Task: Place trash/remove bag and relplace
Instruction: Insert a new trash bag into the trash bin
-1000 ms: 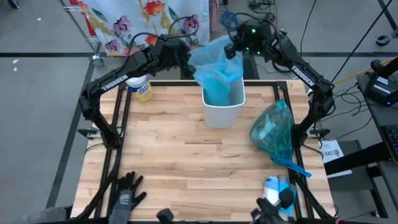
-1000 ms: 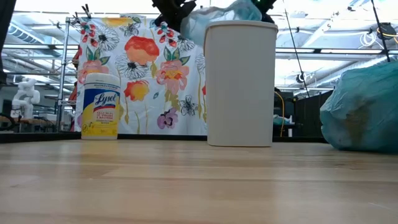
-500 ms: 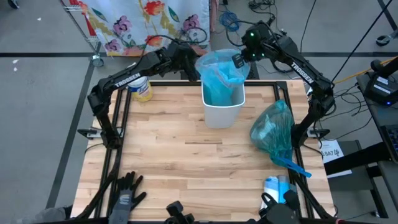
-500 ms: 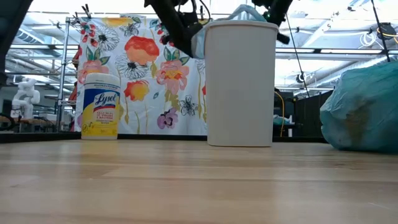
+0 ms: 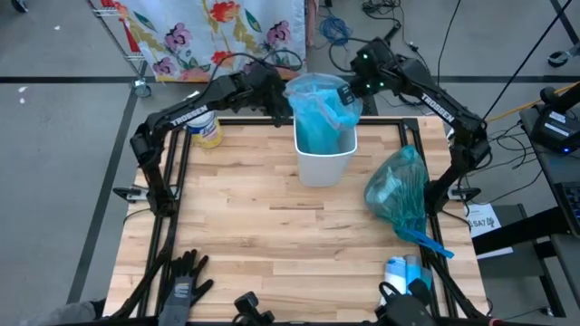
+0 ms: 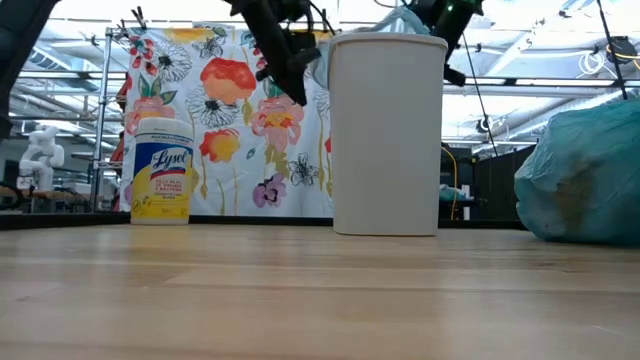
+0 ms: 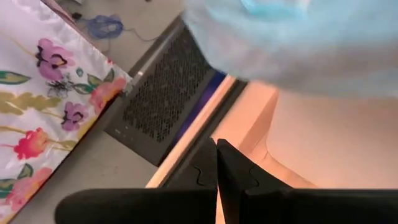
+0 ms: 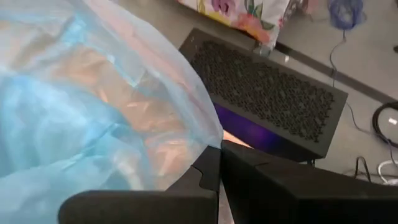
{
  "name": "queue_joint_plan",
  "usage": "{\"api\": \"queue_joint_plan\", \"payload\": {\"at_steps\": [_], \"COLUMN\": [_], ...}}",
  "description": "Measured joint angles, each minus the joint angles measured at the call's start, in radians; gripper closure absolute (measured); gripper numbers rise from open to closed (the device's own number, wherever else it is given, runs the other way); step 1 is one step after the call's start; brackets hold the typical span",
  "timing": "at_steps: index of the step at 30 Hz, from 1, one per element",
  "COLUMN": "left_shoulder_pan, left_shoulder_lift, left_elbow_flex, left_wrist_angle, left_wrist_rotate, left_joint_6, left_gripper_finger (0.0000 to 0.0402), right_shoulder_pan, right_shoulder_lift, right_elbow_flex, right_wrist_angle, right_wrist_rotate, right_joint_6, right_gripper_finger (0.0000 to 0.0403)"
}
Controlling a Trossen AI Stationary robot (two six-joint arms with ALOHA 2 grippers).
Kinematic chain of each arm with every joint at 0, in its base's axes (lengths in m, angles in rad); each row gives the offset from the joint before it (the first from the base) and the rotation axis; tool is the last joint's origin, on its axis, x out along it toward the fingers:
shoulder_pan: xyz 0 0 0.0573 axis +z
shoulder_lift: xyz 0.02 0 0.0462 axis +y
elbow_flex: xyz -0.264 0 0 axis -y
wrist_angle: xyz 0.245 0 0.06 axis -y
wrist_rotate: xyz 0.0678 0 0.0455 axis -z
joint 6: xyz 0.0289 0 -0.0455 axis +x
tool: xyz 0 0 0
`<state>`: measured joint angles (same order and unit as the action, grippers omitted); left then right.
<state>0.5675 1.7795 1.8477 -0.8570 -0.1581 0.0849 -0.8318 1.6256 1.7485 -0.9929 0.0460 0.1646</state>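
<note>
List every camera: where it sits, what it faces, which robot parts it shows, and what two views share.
High view: overhead, slanting down on the table; both arms, left gripper and right gripper shut on the blue bag in the white bin.
Low view: tabletop height, level toward the bin; arms enter from above.
Left wrist view: past its shut fingers, bag above.
Right wrist view: past its shut fingers, bag alongside.
Shared: high and low views both show the wipes canister and the full tied bag.

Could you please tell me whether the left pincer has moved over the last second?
Yes. In the high view the left pincer has moved down, beside the white bin's left rim.
</note>
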Motion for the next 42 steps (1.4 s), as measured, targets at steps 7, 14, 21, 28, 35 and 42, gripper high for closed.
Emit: {"api": "queue_joint_plan", "payload": {"at_steps": [7,14,21,28,35,42], "left_shoulder_pan": [0.047,0.085,0.098,0.101,0.100,0.088], "left_shoulder_lift": [-0.084,-0.110,-0.123,-0.126,-0.127,-0.127], "left_elbow_flex": [0.001,0.001,0.001,0.001,0.001,0.001], "left_wrist_angle": [0.013,0.032,0.105,0.193,0.292,0.307], "left_wrist_rotate": [-0.004,-0.003,0.096,0.208,0.329,0.478], "left_joint_6": [0.000,0.000,0.001,0.000,0.011,0.079], "left_gripper_finger": [0.0401,0.0401,0.0401,0.0401,0.0401,0.0401], "right_shoulder_pan": [0.002,0.002,0.002,0.002,0.000,0.020], "right_shoulder_lift": [-0.067,-0.107,-0.110,-0.154,-0.191,-0.209], "right_elbow_flex": [0.000,0.001,0.001,0.001,0.001,0.001], "right_wrist_angle": [0.003,0.010,0.019,0.076,0.093,0.070], "right_wrist_rotate": [-0.001,-0.001,-0.001,0.000,-0.084,-0.386], "right_joint_6": [-0.010,-0.030,-0.053,-0.080,-0.116,-0.167], "right_gripper_finger": [0.0400,0.0350,0.0261,0.0211,0.0205,0.0234]}}
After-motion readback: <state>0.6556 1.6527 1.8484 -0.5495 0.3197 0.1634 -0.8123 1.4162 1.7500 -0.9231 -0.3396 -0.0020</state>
